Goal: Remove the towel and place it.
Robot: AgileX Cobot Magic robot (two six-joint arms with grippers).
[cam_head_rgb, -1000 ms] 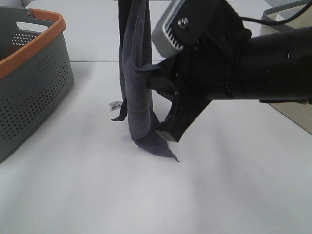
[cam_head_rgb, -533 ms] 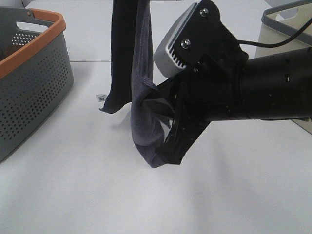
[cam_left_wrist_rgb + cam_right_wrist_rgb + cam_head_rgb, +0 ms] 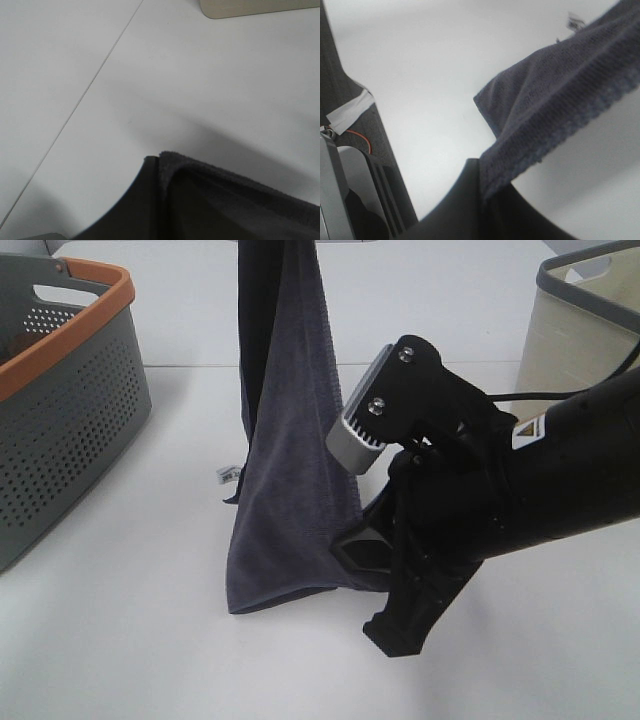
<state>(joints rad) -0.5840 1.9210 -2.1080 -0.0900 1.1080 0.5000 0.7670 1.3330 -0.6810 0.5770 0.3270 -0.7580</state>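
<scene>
Well, the white table [image 3: 150,640] takes up nearly everything in sight, with a faint seam running across its far side. Over it from the right reaches the bulky black right arm [image 3: 520,510], angled down toward the middle. The dark navy-grey towel [image 3: 290,480] hangs in the centre of the table between the 2 containers. Its upper end runs out of the top of the high view, and it spreads wider toward its lower hem. That hem hangs low over the table, and I cannot tell whether it brushes the surface. On the left stands a grey basket [image 3: 70,430] with an orange rim and perforated walls, well apart from the cloth. At the far right sits a beige bin [image 3: 570,330] with a grey rim.

A silver wrist camera [image 3: 358,435] rides on top of the arm, just beside the cloth. The right gripper [image 3: 481,181] is pressed together on the towel's lower corner, pulling it out sideways. The left gripper [image 3: 158,167] is likewise clamped onto a terry edge of the towel. A small white tag [image 3: 227,476] pokes out from the cloth's left edge.
</scene>
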